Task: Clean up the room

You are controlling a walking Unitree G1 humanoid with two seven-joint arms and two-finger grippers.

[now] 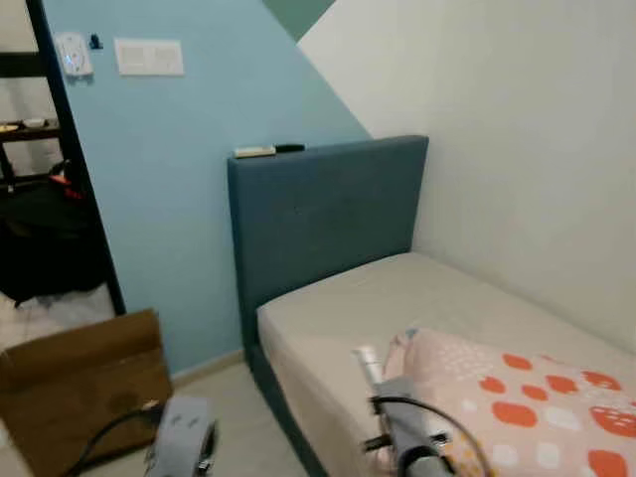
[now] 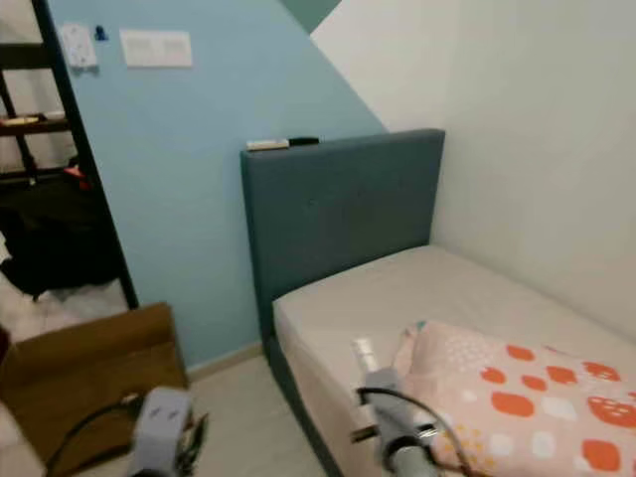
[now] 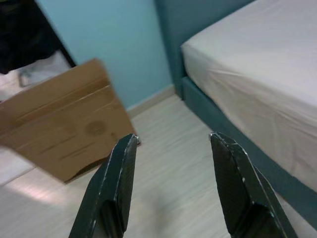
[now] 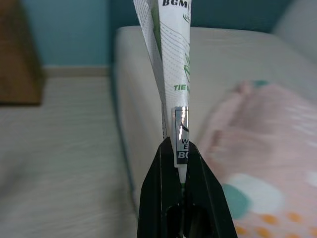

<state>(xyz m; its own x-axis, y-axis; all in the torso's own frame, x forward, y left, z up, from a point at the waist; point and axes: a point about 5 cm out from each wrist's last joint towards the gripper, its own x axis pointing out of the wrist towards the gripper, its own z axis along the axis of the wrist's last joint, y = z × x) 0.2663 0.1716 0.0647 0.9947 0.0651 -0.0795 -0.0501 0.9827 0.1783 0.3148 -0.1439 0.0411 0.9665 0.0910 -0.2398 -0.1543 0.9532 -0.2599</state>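
right gripper, jaws clamped on a white printed packet, bed and spotted pillow beyond

The two head views look forward and down from standing height toward the head end of a bed, its blue headboard and the wall corner behind it; they share nearly the same scene, slightly offset sideways. The left wrist view looks low along its own fingers at the pale floor, taking in a cardboard box and the bed's near edge. The right wrist view sits close above the bed's side edge; its background is blurred, perhaps the patterned blanket.
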